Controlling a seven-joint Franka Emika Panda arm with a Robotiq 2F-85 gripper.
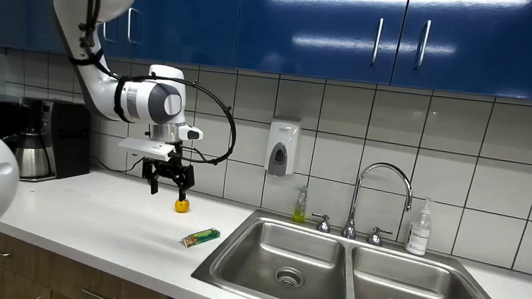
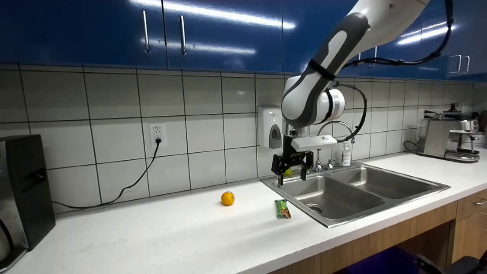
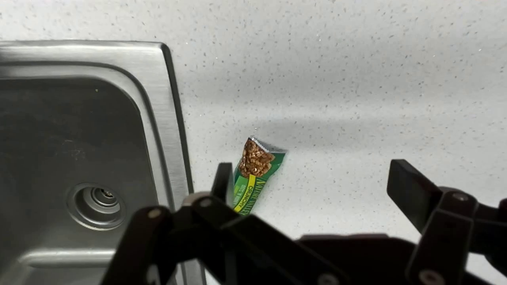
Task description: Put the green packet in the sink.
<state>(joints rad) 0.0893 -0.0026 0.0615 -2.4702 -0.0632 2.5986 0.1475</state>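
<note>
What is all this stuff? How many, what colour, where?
Counter: one, white, along wall
Sink: one, steel-grey, set into counter
Green packet: one, green and brown, on counter beside sink
Round fruit: one, orange, on counter
Faucet: one, chrome, on sink's rear rim
Tap handles: two, chrome, flanking faucet
Small bottle: one, yellow-green, near faucet
Pump bottle: one, whitish, near faucet
Dispenser: one, white and grey, on wall
Outlet: one, white, on wall
Cord: one, black, in outlet
Coffee maker: one, black and steel, on counter
Espresso machine: one, silver, on counter
Cabinets: several, blue, above counter
Drawers: several, brown, below counter
Robot arm: one, white and grey, over counter
Jaws: one pair, black, open, above counter
</note>
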